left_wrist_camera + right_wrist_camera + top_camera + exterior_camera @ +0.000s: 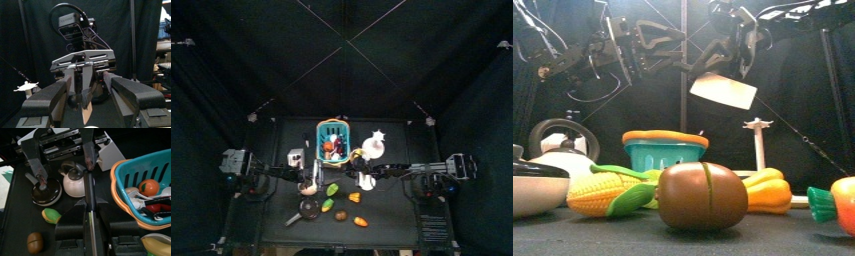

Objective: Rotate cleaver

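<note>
The cleaver (pixel 724 90) hangs in the air above the table, its pale blade tilted. In the right wrist view it runs edge-on up the middle as the cleaver (pixel 88 198), and my right gripper (pixel 90 220) is shut on its near end. My left gripper (pixel 88 82) faces it from the other side with its jaws wide open on either side of the cleaver (pixel 85 97), not touching it. The left gripper's fingers (pixel 35 168) also show spread apart in the right wrist view.
Below stand a teal basket (pixel 133 175) with an orange rim and toy food inside, a white kettle (pixel 73 184) and a black pan (pixel 45 194). Corn (pixel 613 190), a brown fruit (pixel 702 195) and a yellow pepper (pixel 770 190) crowd the table's front, and a white star stand (pixel 758 140) is further back.
</note>
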